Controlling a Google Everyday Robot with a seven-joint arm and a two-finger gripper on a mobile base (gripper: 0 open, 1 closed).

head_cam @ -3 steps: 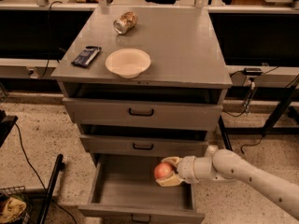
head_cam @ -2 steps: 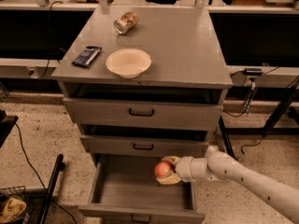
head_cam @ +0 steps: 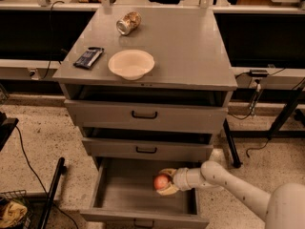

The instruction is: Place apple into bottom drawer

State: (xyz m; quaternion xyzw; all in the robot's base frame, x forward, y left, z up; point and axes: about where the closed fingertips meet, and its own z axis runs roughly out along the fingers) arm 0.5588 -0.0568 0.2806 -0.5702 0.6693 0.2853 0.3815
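Note:
The apple (head_cam: 161,181) is small, round and red-orange. My gripper (head_cam: 164,182) is shut on it and holds it inside the open bottom drawer (head_cam: 121,187), toward the drawer's right side, a little above its grey floor. My white arm reaches in from the lower right. The drawer is pulled out wide, with its small dark handle at the front edge.
Two shallower grey drawers (head_cam: 144,114) with black handles sit above, slightly open. On the cabinet top stand a white bowl (head_cam: 131,64), a crushed metal can (head_cam: 128,23) and a dark flat packet (head_cam: 89,57). A black pole (head_cam: 52,190) leans at the left.
My gripper with the apple has moved a little to the left and lower, deeper into the bottom drawer.

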